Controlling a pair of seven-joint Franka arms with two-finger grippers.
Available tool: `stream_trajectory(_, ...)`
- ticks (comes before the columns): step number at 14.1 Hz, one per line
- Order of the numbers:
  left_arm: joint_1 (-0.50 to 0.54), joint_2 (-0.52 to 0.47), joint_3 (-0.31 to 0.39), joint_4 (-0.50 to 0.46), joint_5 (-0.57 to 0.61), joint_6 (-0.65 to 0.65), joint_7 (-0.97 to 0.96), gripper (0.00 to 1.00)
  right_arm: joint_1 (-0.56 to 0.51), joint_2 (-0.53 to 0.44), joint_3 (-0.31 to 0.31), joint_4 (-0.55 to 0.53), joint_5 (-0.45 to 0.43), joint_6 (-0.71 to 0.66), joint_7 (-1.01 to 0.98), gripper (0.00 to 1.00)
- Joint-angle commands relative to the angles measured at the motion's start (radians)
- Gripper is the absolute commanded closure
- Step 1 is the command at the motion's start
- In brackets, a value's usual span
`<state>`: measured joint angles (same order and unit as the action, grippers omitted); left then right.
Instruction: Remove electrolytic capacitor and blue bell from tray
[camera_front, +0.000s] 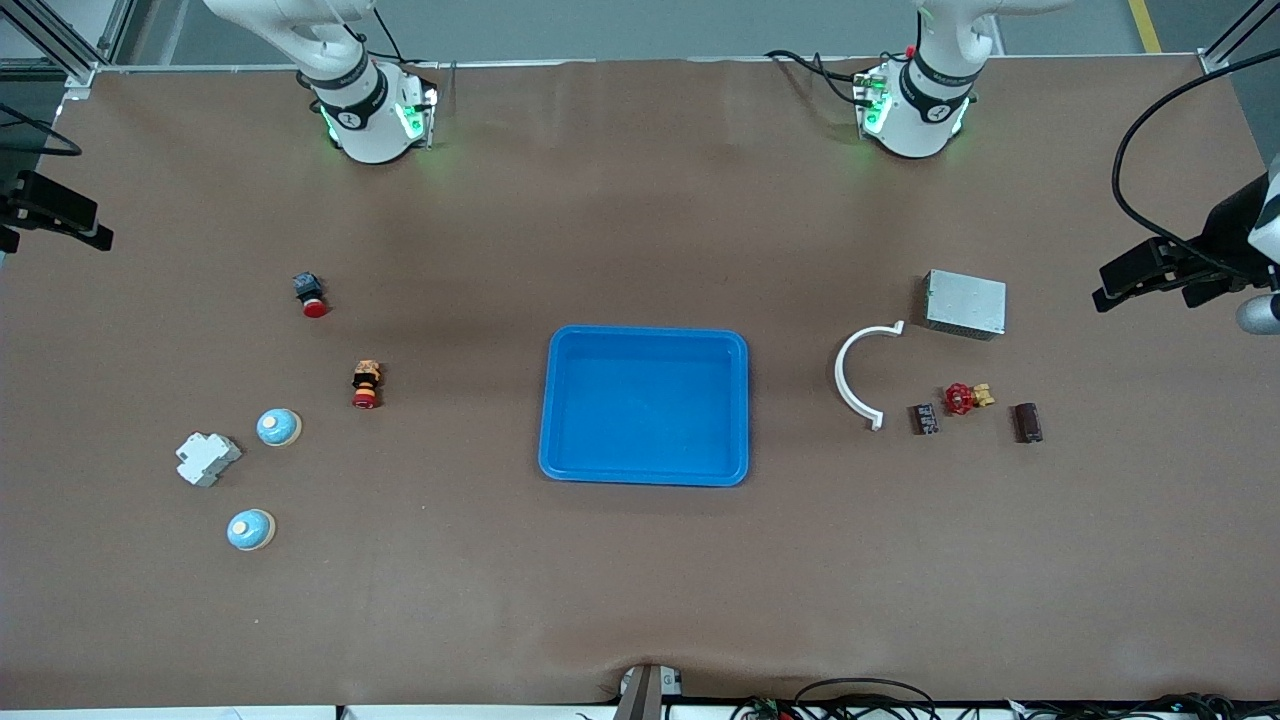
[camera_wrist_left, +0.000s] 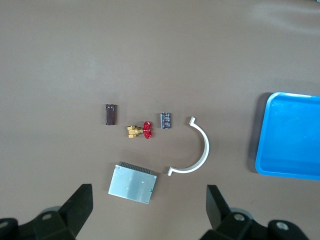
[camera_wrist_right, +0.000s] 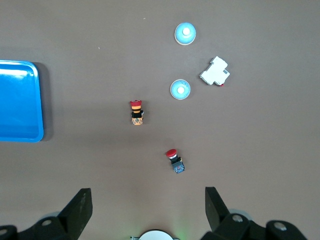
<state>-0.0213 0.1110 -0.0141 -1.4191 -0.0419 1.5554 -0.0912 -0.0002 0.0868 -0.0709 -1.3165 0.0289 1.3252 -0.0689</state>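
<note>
A dark brown cylindrical capacitor lies toward the left arm's end of the table, also in the left wrist view. A smaller dark capacitor lies beside it. Two blue dome bells lie toward the right arm's end, one farther from the front camera than the other; both show in the right wrist view. A blue tray sits mid-table, empty. My left gripper is open and empty, high over the metal box. My right gripper is open and empty, high over bare table.
Near the capacitors lie a red-and-yellow valve, a white curved clip and a metal box. Near the bells lie a white breaker and two red push-buttons. My black grippers show at both table ends.
</note>
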Motion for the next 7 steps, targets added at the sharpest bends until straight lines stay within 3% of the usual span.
stream_trajectory(1, 0.041, 0.002, -0.001, -0.003, 0.016, 0.009, 0.073, 0.0, -0.004, -0.006, 0.002, 0.013, 0.011, 0.003, 0.014, 0.0)
stream_trajectory(7, 0.043, 0.009, -0.006, -0.003, 0.008, 0.009, 0.05, 0.0, -0.004, -0.007, 0.002, 0.013, 0.011, 0.005, 0.012, 0.0)
